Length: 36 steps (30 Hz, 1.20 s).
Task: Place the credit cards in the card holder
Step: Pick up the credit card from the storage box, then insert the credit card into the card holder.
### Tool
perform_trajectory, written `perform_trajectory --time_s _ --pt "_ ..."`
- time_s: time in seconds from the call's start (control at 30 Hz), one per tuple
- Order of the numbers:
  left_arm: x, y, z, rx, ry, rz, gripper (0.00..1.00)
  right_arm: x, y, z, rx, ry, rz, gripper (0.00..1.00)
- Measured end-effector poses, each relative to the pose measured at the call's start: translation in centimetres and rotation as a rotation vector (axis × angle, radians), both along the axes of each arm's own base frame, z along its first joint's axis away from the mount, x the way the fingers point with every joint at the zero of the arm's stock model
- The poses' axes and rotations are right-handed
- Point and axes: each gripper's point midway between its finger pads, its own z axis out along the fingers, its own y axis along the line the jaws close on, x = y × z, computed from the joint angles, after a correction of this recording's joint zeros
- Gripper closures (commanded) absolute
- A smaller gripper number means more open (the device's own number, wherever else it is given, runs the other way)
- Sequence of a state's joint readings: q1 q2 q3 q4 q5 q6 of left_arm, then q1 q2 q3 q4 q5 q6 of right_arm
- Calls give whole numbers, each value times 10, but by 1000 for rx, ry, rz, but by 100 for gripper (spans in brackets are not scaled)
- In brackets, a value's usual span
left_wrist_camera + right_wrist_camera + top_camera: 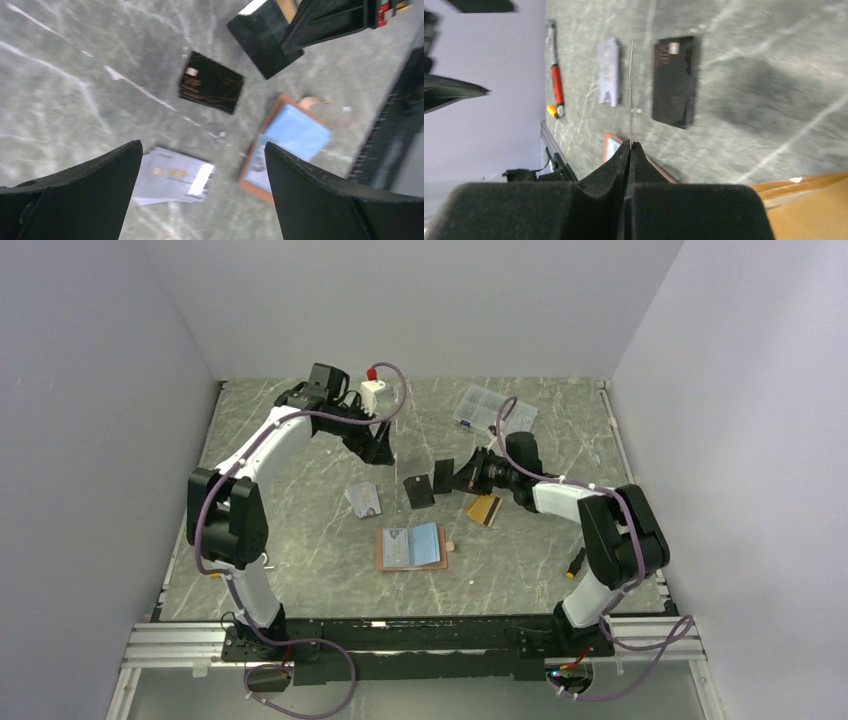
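Observation:
The tan card holder [413,547] lies open on the table, blue-grey pockets up, and also shows in the left wrist view [287,140]. Left of it rests a silver credit card [363,500] [170,176]. A black card [419,490] [211,82] lies flat above the holder. An orange-gold credit card [483,510] lies under my right arm. My right gripper [462,475] [630,144] is shut on another black card [262,40], seen edge-on [631,90] and lifted off the table. My left gripper [380,450] [204,146] hangs open behind the silver card, holding nothing.
A clear plastic compartment box [492,410] sits at the back right. A red-handled screwdriver [555,82] lies near the table's left side. Walls close the table in on three sides, and a metal rail [400,635] runs along the near edge.

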<state>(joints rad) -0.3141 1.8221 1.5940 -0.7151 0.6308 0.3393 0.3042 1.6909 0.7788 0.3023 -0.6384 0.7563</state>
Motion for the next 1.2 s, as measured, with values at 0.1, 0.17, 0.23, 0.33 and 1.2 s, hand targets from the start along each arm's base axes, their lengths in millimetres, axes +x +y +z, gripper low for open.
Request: perform_trajectory --time_s 0.1,0.17,0.23,0.33,1.2 --pt "-19 -7 1 -134 128 10 1 -6 9 32 37 -87 44 100" --pt "-32 -14 -4 -218 226 10 1 -12 16 48 62 -131 77 100" --pt "-46 -20 -12 -288 325 12 1 -20 24 64 92 -173 114 100" --pt "-64 -28 -19 -371 452 20 1 -32 34 84 142 -216 161 100" --pt "-77 -43 49 -741 509 -70 70 -52 71 109 303 -216 262 100"
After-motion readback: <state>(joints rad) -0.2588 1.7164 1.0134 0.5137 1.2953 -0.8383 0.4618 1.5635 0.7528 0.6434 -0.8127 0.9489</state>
